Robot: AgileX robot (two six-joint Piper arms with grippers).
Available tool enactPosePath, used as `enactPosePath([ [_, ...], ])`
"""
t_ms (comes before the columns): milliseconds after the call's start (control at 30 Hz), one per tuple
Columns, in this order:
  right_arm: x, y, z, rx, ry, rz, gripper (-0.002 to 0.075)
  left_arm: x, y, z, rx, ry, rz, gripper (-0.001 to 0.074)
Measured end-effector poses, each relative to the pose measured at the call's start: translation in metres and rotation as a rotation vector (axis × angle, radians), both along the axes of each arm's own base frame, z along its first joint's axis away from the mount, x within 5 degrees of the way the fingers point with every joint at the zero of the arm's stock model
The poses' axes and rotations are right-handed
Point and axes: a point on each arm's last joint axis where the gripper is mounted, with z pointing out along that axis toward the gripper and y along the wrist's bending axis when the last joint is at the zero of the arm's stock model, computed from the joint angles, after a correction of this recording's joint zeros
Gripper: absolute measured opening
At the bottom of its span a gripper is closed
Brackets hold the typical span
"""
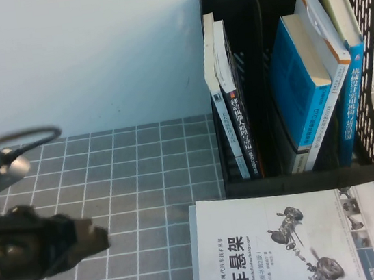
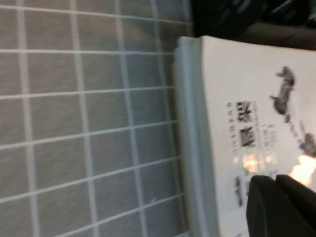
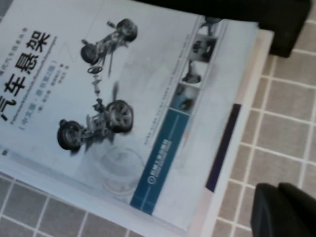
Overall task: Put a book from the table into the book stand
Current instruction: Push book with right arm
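The book is white with a black Chinese title and grey suspension pictures. It lies flat on the grid-cloth table, just in front of the black book stand. My left gripper hovers over the table to the left of the book; in the left wrist view its fingers are together and empty, with the book behind them. My right gripper is out of the high view. In the right wrist view it is shut and empty beside the book's right edge.
The stand holds two upright books in its left slot and blue and white books leaning in its right slots. A second flat book with a dark stripe sticks out under the white one. A white wall is behind.
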Motion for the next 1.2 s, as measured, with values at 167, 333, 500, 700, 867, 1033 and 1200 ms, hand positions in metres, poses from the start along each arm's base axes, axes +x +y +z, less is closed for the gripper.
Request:
enactPosePath([
  [167,0.039,0.004,-0.029,0.074,0.116,0.042,-0.0003,0.027,-0.012,-0.013,-0.160,0.004,-0.026,-0.0003],
  [333,0.065,0.003,-0.057,0.095,0.185,0.040,-0.0003,0.040,-0.013,-0.023,-0.173,-0.005,-0.007,-0.0003],
  [500,0.074,0.001,-0.079,0.084,0.237,0.026,-0.0003,0.036,-0.011,-0.036,-0.156,0.012,0.024,-0.0003],
  [700,0.076,0.009,-0.089,0.075,0.240,0.051,-0.0003,0.028,-0.011,-0.051,-0.177,0.028,0.029,-0.0003],
  [867,0.082,0.014,-0.101,0.066,0.260,0.052,-0.0003,0.029,-0.012,-0.051,-0.217,0.007,0.051,-0.0003],
  [1033,0.087,0.016,-0.113,0.087,0.288,0.051,-0.0003,0.030,-0.012,-0.050,-0.229,-0.005,0.056,-0.0003],
  [1200,0.090,0.019,-0.117,0.120,0.290,0.050,-0.0003,0.030,-0.012,-0.049,-0.234,-0.007,0.059,-0.0003],
])
